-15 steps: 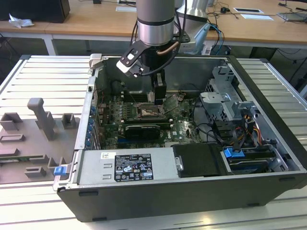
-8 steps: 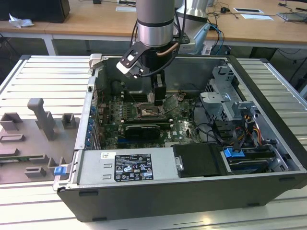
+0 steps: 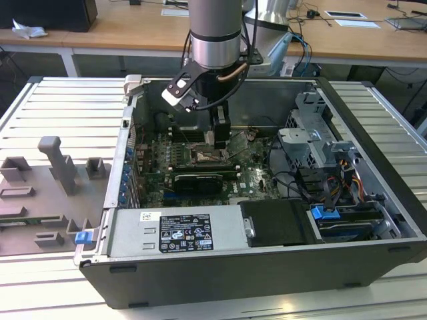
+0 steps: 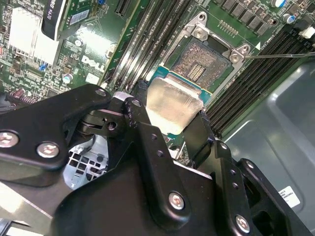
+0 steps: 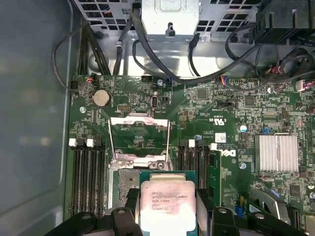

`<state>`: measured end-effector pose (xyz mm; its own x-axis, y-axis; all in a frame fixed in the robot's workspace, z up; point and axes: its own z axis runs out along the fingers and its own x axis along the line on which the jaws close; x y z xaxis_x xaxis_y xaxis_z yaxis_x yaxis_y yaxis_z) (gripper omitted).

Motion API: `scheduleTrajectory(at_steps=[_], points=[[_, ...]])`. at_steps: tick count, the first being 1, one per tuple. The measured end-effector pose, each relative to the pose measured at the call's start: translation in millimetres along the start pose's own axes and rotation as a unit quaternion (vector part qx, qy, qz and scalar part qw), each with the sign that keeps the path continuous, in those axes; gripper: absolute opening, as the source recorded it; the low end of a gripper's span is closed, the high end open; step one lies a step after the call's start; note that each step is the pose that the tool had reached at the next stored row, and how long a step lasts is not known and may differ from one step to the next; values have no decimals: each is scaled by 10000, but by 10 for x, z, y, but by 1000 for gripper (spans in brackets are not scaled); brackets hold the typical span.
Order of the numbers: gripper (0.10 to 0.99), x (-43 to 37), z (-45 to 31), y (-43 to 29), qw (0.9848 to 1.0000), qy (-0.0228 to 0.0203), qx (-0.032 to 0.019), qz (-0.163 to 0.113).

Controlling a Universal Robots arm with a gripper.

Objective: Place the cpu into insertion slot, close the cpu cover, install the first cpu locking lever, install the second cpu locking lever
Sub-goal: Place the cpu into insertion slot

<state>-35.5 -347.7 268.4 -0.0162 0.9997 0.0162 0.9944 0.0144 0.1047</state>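
My gripper (image 4: 170, 115) is shut on the cpu (image 4: 173, 104), a pale silvery square with a green rim, gripped on two opposite edges by black fingers (image 4: 140, 105). In both wrist views the cpu (image 5: 166, 200) hangs low over the insertion slot (image 4: 199, 64) and hides part of it; whether it touches I cannot tell. Beside it, a bare strip of the slot (image 5: 125, 184) shows. The cpu cover (image 5: 139, 129) is swung open past the socket, a thin silver frame with a cut-out middle. In the exterior view the gripper (image 3: 220, 139) reaches down into the open computer case over the slot (image 3: 207, 158).
Long black memory slots (image 5: 87, 172) flank the socket on both sides. A thin wire lever (image 4: 280, 55) sticks out beside the socket. A black graphics card (image 3: 197, 181), a finned heatsink (image 5: 276, 153), loose cables (image 5: 162, 64) and the drive cage (image 3: 313, 140) crowd the case. A grey fixture (image 3: 60, 167) stands outside it.
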Motion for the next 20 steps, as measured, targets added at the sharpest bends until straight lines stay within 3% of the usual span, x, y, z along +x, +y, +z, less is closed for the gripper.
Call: scheduleTrajectory(at_steps=[4,9,20], points=[[541,-1,33,-4,10000,0,0,3],[541,-2,139,-15,10000,-1,0,6],[541,55,177,-49,10000,-2,-1,19]])
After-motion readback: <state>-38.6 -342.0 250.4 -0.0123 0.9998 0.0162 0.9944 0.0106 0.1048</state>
